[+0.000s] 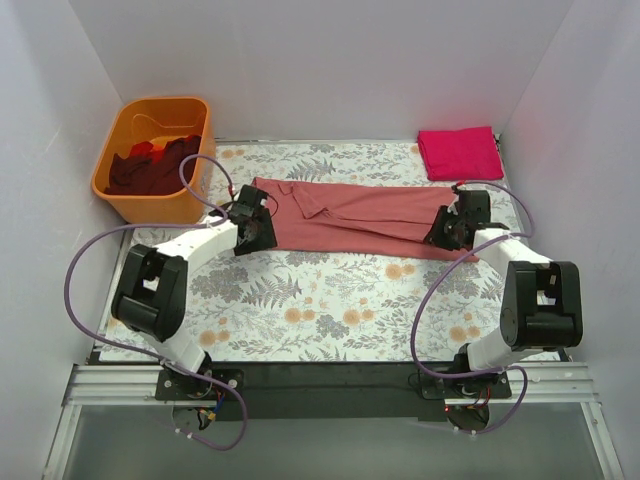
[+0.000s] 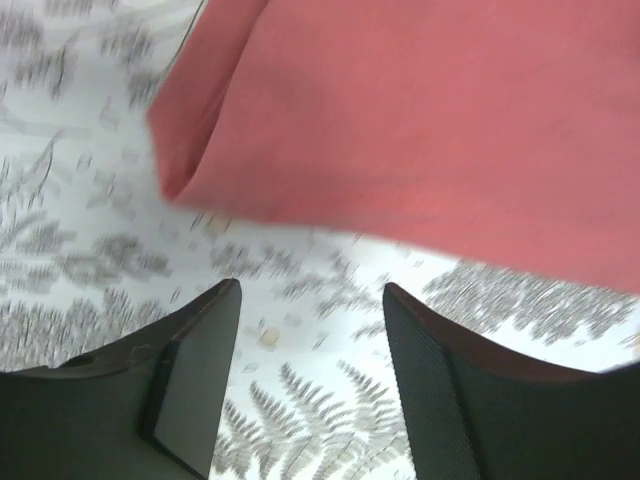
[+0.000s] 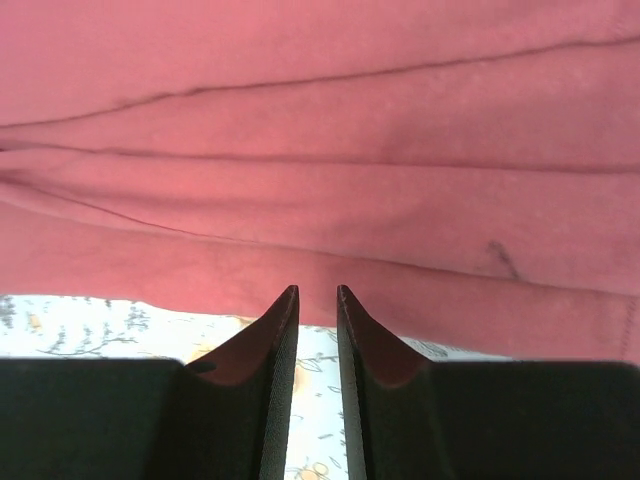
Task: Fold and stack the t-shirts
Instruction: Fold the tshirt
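**Item: salmon-pink t-shirt** [image 1: 360,212]. Lies flat on the tabletop as a long band, already narrowed lengthwise. All places below are given from this shirt.

**Left gripper** [image 2: 312,290]. At the shirt's left end, just off its near edge. The jaws stand apart over the floral cover [image 1: 330,310] with nothing between them.

**Right gripper** [image 3: 317,290]. At the shirt's right end, tips at the near hem. The jaws are drawn to a narrow slit, and no cloth shows in it. I cannot tell whether the tips pinch the hem.

**Step in hand (judged):** the crosswise fold.
- Take both layers at each end, not the top one alone.
- Lift the two ends evenly.
- Keep the long creases aligned, since the cloth is limp and will sag between the grips.

**Containers:** the orange tub [image 1: 150,205] stands beyond the shirt's left end and holds dark maroon and red t-shirts [image 1: 155,165], bunched and unfolded.

**Stack:** a magenta t-shirt [image 1: 458,152], folded, lies beyond the right end, apart from the shirt.
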### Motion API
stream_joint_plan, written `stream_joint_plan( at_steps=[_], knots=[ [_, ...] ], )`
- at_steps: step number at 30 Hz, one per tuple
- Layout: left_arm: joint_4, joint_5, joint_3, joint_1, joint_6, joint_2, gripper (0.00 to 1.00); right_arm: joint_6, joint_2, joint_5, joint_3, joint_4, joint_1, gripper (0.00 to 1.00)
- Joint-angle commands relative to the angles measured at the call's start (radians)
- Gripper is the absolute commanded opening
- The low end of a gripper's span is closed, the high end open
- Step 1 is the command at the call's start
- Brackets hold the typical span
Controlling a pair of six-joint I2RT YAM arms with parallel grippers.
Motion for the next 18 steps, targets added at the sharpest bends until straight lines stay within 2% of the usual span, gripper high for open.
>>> stream_joint_plan(
  at_steps=[1, 6, 18],
  knots=[
    [0.039, -0.027, -0.074, -0.001, 0.028, -0.164, 0.59, 0.039, 0.007, -0.084, -0.019, 0.099, -0.002, 0.27],
    [0.084, -0.058, -0.165, 0.001, 0.032, -0.222, 0.62, 0.050, 0.047, -0.096, -0.025, 0.119, -0.001, 0.27],
    [0.136, -0.078, -0.192, -0.001, 0.032, -0.246, 0.64, 0.076, 0.099, -0.098, -0.020, 0.145, 0.001, 0.27]
  ],
)
